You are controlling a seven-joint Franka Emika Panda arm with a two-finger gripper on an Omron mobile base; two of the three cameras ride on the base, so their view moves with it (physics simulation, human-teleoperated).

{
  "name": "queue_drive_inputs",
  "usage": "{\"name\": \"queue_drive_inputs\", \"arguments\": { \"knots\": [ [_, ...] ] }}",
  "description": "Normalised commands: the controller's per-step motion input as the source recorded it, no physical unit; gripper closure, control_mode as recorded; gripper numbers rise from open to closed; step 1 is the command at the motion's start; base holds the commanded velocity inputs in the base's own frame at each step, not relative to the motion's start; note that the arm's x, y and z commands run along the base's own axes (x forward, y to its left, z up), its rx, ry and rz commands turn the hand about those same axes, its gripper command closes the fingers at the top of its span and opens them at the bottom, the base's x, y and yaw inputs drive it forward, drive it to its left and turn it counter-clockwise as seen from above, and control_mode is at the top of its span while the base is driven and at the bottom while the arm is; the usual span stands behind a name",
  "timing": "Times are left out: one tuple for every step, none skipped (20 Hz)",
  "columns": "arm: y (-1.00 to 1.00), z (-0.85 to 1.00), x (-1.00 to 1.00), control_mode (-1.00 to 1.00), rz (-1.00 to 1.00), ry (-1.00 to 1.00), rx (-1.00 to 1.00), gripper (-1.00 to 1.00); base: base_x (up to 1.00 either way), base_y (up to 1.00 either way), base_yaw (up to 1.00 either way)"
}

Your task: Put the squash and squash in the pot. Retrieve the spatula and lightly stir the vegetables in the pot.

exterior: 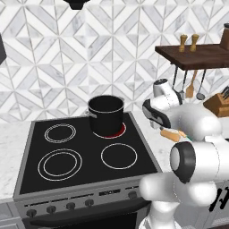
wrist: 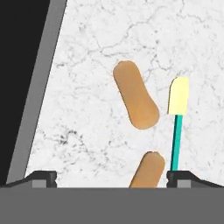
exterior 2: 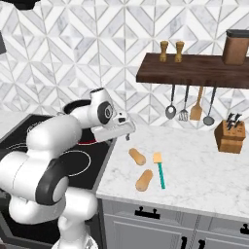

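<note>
pot (exterior: 105, 114) sits on the back right burner of the stove (exterior: 85, 154), black, straight-sided, upright, with a red glow showing under its base. from my left base view i see only a dark inside and cannot tell what, if anything, is in it. in the right base view just a sliver of its rim shows behind the arm.

i see both squash out on the marble table (exterior 2: 204, 175) to the right of the stove, not in the pot. the far squash (exterior 2: 137, 156) lies on its side, and the near squash (exterior 2: 144, 180) lies just in front of it, close but apart. in the hand view the far one sits mid-frame and the near one pokes up from the bottom edge.

the spatula (exterior 2: 159, 171) lies flat on the table just to the right of the two squash, pale blade toward the wall and teal handle pointing toward me. it touches neither squash as far as i can tell.

my gripper (exterior 2: 128, 134) hangs above the table near the stove's edge, fingers spread wide and holding nothing. in the hand view the two tips stand far apart, looking down on the squash and spatula.

on the wall a wooden shelf (exterior 2: 194, 70) carries two small shakers (exterior 2: 171, 50) and a brown canister (exterior 2: 236, 47). utensils hang below it, and a knife block (exterior 2: 229, 136) holds several knives.
</note>
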Motion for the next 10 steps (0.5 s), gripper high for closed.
{"name": "queue_drive_inputs", "arguments": {
  "knots": [
    [-0.26, -0.49, 0.41, -1.00, 0.18, 0.04, -0.01, -1.00, 0.00, 0.00, 0.00],
    [-0.30, -0.48, 0.46, -1.00, 0.17, 0.05, 0.00, -1.00, 0.00, 0.00, 0.00],
    [-0.29, -0.51, 0.43, -1.00, 0.17, 0.05, 0.00, -1.00, 0.00, 0.00, 0.00],
    [-0.31, -0.48, 0.41, -1.00, 0.17, 0.05, 0.00, -1.00, 0.00, 0.00, 0.00],
    [-0.29, -0.51, 0.38, -1.00, 0.17, 0.05, 0.00, -1.00, 0.00, 0.00, 0.00],
    [-0.19, -0.50, 0.35, -1.00, 0.17, 0.04, 0.00, -1.00, 0.00, 0.00, 0.00],
    [-0.19, -0.48, 0.34, -1.00, 0.17, 0.04, 0.00, -1.00, 0.00, 0.00, 0.00],
    [-0.18, -0.50, 0.34, -1.00, 0.17, 0.05, 0.00, -1.00, 0.00, 0.00, 0.00],
    [-0.16, -0.54, 0.34, -1.00, 0.16, 0.07, 0.00, -1.00, 0.00, 0.00, 0.00],
    [-0.14, -0.56, 0.36, -1.00, 0.13, 0.10, 0.00, -1.00, 0.00, 0.00, 0.00]
  ]
}}
